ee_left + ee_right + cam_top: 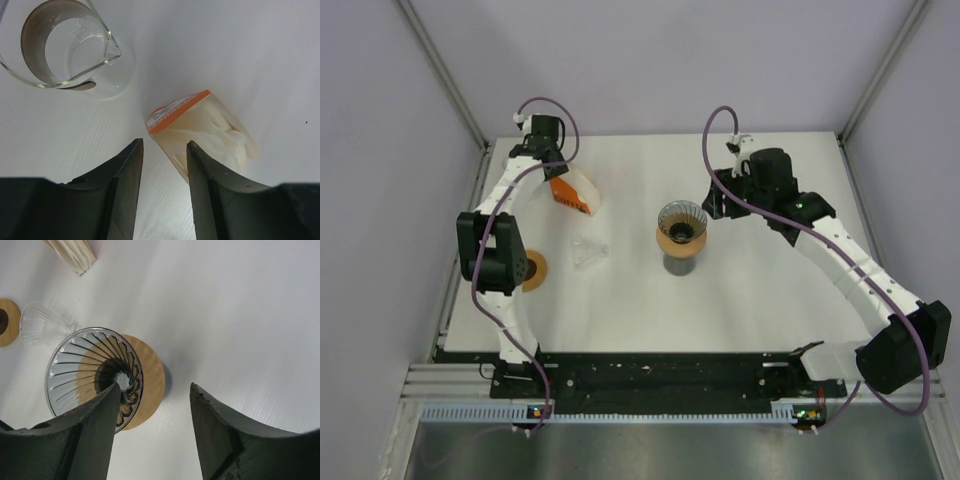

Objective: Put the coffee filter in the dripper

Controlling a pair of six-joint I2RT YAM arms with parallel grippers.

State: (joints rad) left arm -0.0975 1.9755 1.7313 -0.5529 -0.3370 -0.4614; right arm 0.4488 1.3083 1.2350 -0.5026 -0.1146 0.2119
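The coffee filter is a cream paper stack in a clear wrapper with an orange label (200, 131), lying on the white table at the back left (573, 193); its ribbed end shows in the right wrist view (73, 253). My left gripper (165, 150) hangs just over it, jaws apart, with the pack's near edge beside the right finger (207, 175). The glass dripper (681, 230) with a wooden collar stands mid-table, with nothing inside it (95, 372). My right gripper (155, 390) is open just right of the dripper, its left finger (95, 425) overlapping the rim in view.
A clear glass vessel with a spout (70, 47) stands near the filter pack. A small clear glass cone (588, 252) and a round wooden disc (535, 270) lie left of the dripper. Grey walls close in the table (770, 300) on three sides.
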